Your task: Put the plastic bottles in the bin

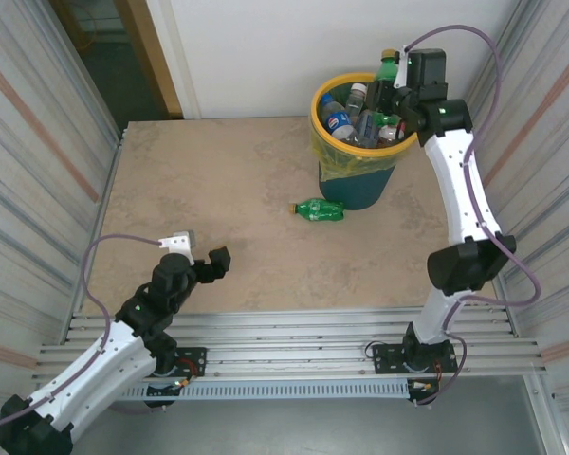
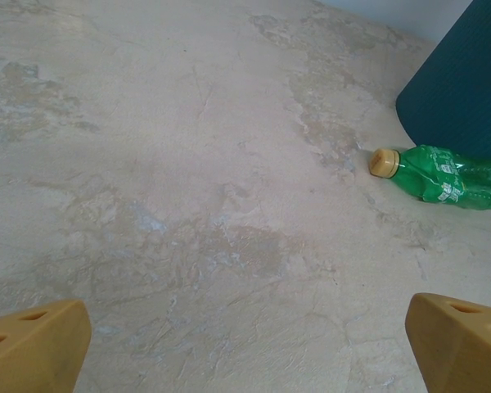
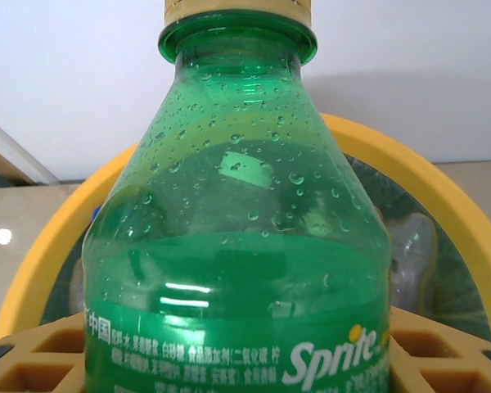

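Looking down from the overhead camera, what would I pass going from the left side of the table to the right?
Open left claw → green bottle lying flat → bin → right claw at the bin's right rim, gripping a Sprite bottle.

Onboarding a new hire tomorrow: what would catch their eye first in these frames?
The round teal-blue bin with yellow rim, far right on the table, is crowded with plastic bottles. The right end effector holds an upright green Sprite plastic bottle above it. One crumpled green plastic bottle lies on the table by the bin's base, ahead of the open left end effector.
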